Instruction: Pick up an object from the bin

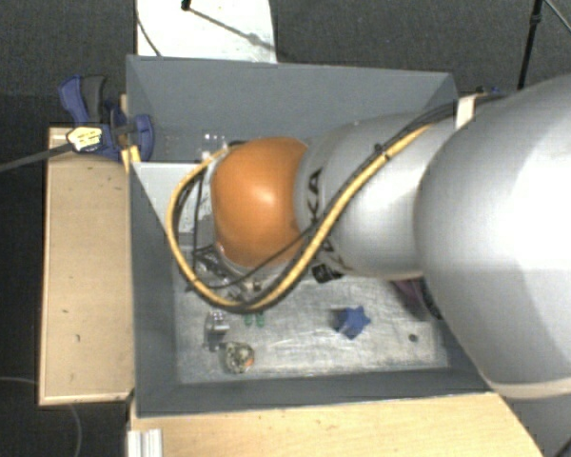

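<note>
Claw [215,331] hangs left of the blue block [350,322], near the bin's [157,293] wall; its opening cannot be told. Open floor lies between.

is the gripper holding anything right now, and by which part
Cannot tell: the gripper sits low in the bin under the orange cover, beside a small round brownish thing.

1. The arm [438,208], orange wrist cover [257,198] foremost, hangs over the left half of the grey bin [157,350]
2. A blue crumpled piece [350,322] lies mid-floor
3. A round brownish thing [238,356] lies by the front-left corner
</note>
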{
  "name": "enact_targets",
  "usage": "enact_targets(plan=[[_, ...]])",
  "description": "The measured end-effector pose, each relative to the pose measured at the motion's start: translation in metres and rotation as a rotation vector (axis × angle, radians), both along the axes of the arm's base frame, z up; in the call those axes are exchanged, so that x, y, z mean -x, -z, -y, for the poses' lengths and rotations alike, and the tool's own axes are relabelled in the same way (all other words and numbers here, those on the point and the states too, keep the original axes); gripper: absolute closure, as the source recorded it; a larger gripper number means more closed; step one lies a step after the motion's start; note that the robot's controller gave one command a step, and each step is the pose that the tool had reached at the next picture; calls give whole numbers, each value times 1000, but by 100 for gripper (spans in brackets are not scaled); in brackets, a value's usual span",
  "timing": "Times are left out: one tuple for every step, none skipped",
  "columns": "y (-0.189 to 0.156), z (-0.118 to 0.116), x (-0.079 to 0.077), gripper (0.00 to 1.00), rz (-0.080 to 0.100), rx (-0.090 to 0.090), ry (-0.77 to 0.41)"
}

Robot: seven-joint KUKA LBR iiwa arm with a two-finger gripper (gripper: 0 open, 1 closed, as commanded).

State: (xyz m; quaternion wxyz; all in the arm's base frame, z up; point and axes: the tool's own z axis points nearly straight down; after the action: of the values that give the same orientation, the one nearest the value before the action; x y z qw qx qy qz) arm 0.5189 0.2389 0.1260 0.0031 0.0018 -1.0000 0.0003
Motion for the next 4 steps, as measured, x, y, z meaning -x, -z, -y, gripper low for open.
enact_targets(plan=[[41, 49, 38, 0, 1, 1, -111], [35, 102, -19, 0, 14, 1, -188], [28, 56, 31, 0, 6, -4, -437], [27, 58, 30, 100, 7, -3, -427]])
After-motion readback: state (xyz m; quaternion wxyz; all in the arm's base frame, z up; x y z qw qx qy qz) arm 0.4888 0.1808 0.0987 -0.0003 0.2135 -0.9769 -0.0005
